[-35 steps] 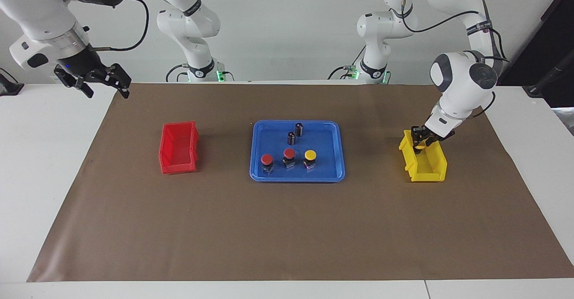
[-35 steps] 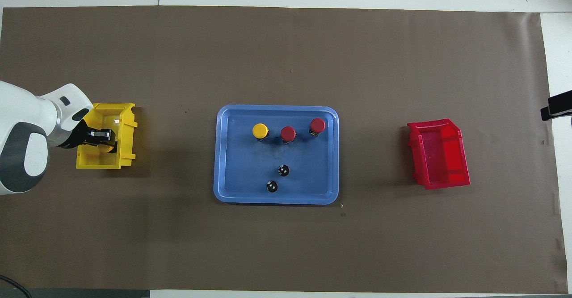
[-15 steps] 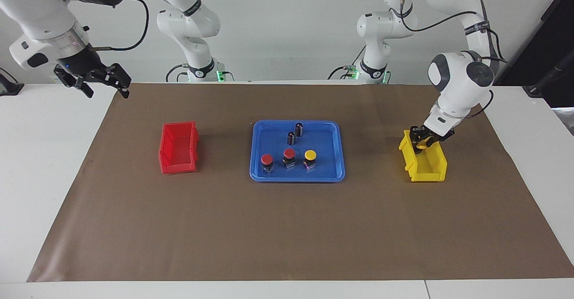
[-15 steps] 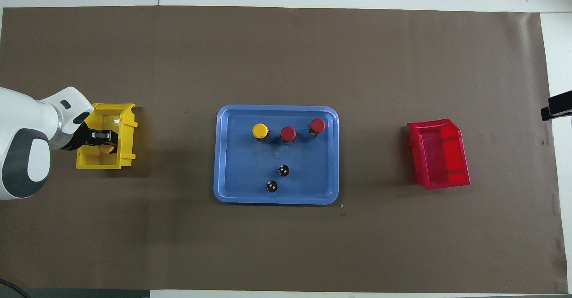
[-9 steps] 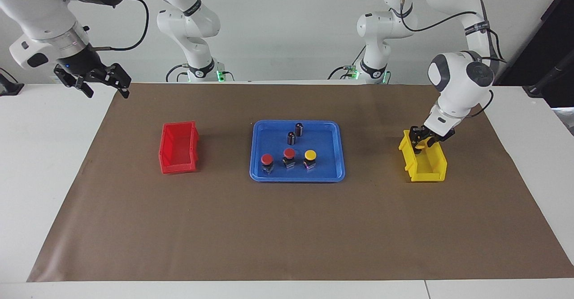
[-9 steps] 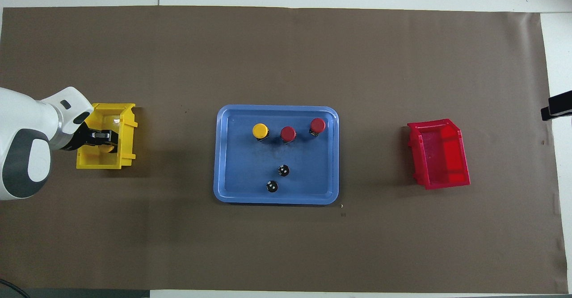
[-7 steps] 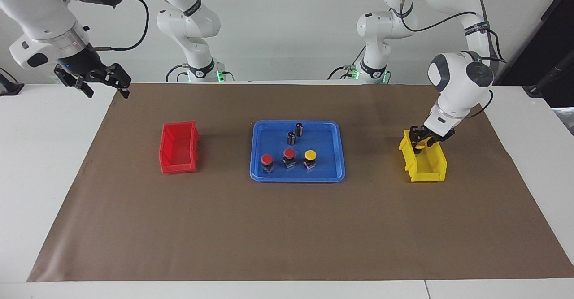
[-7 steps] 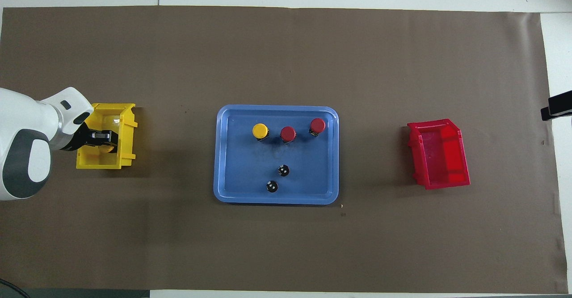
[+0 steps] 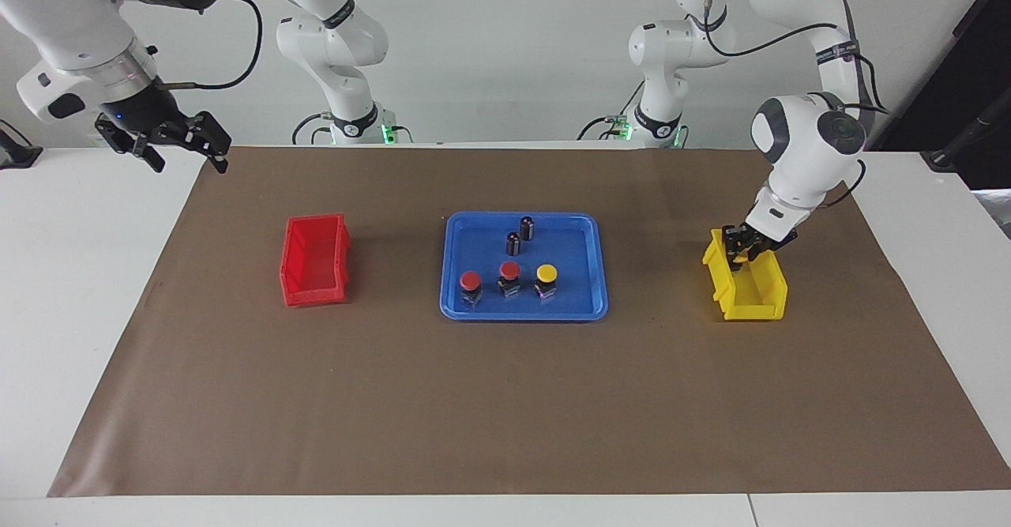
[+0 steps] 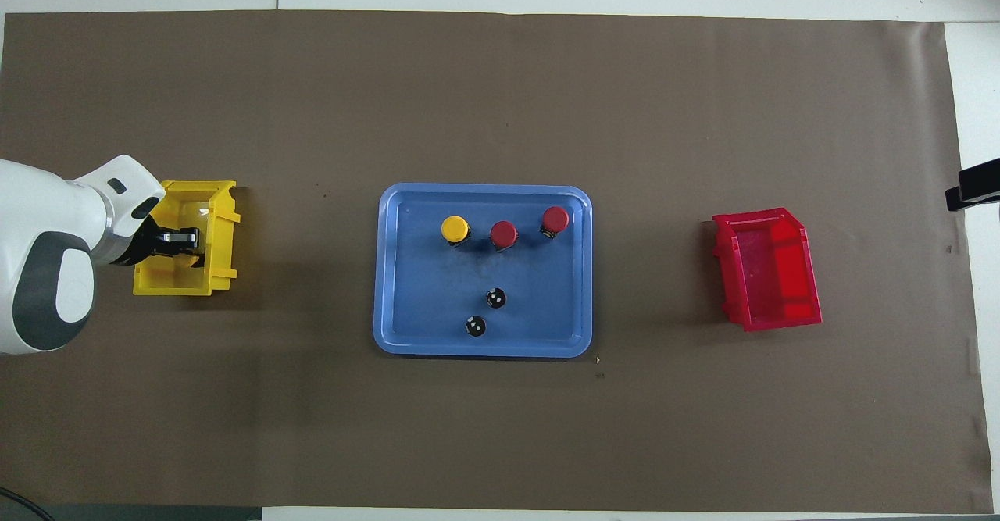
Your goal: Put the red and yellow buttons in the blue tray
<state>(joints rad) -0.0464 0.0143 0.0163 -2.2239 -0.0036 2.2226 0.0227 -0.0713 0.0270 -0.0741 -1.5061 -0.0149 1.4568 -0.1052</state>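
Partly closed inside yellow bin (image 9: pixel 758 302): left gripper (image 9: pixel 741 252); grip on anything there impossible to tell.
In blue tray (image 9: pixel 474 312) mid-table, two red buttons (image 9: pixel 470 280), one yellow button (image 9: pixel 546 272); waiting wide open over the table's corner, right gripper (image 9: pixel 186 156).

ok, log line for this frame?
left claw: part open, down in yellow bin, load not visible | right claw: open, waiting over mat corner | blue tray: two red buttons, one yellow button

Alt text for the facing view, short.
Left tool is down in the yellow bin at the left arm's end. The blue tray mid-table holds two red buttons, one yellow button and two dark cylinders. Right tool waits raised.
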